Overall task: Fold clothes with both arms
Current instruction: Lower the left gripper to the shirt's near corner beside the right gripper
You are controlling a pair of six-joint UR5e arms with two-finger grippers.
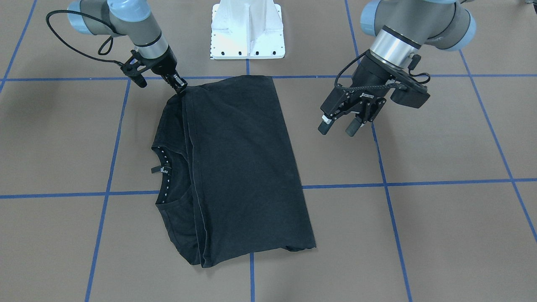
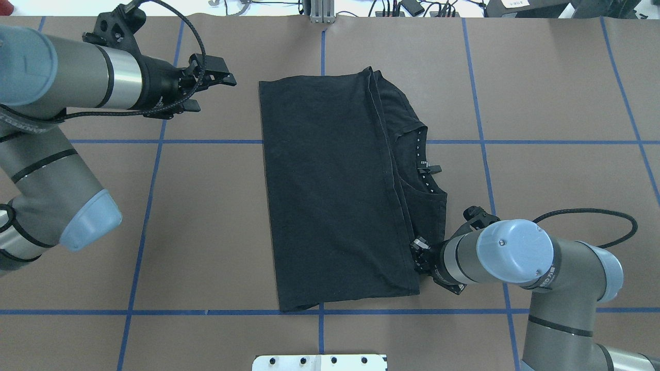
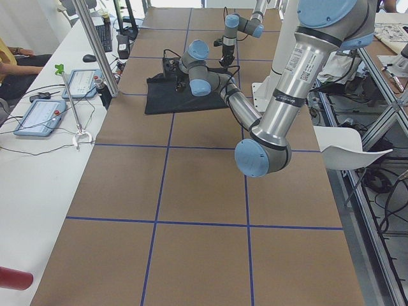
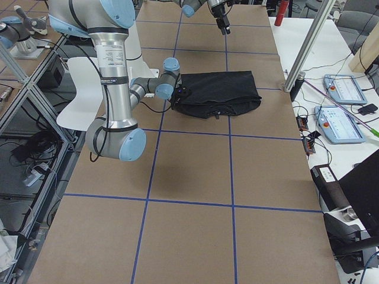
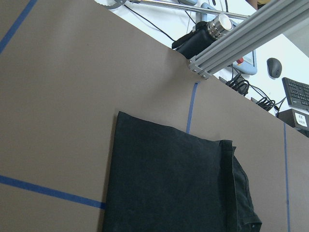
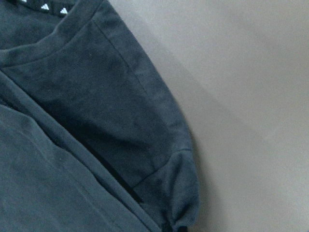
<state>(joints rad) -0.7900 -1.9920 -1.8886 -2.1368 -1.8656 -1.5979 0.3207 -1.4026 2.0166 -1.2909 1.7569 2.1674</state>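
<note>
T-shirt: black T-shirt [image 1: 243, 167], soft matte knit, lightly creased, folded into a long flat rectangle with a doubled edge running along its length.
Collar: rounded neckline [image 1: 167, 184] with white-dotted tape inside and a small dark tag, lying on the side toward the right gripper.
Long axis: runs from the robot's base side across to the far side of the table; the collar opening faces the robot's right.
Right gripper: right gripper [image 1: 181, 86], black with slim fingers, drawn together on the shirt's near corner by the shoulder, cloth pinched between them.
Shirt vs right gripper: the fabric spreads away from it, to its left and ahead; the wrist view shows a sleeve fold, a bit of the collar's dotted tape and bare table.
Left gripper: left gripper [image 1: 339, 126], black and blocky, fingers spread apart and holding nothing, raised over bare table.
Shirt vs left gripper: lies off to its right, apart, not touching.
Table: table [image 1: 440, 235], flat matte brown sheet, gridded by blue tape lines [image 1: 419, 183].
Base: white bolted base plate [image 1: 247, 31] behind the shirt.
Room: aluminium frame bar [image 5: 251, 34] at the far edge, steel-capped bottle [image 5: 219, 21], cables, control pendants on side desks.
</note>
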